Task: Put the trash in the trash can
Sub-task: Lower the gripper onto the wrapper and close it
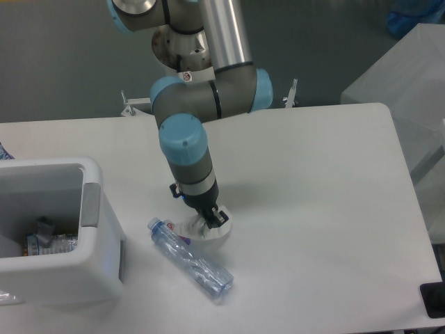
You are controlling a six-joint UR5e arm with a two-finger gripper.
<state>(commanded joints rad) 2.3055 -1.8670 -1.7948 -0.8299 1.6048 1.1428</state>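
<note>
Claw (213, 221) pressing down into wrinkly wad (208, 230) on tabletop (313, 209) — fingers appearing closed on it. Water bottle (189, 257) lying flat, touching wad's near side. Trash can (59, 229) standing at left, well apart, some scraps inside.

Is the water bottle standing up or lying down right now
Lying down. The water bottle rests on its side on the table, blue cap toward the trash can, just beside the gripper.
</note>
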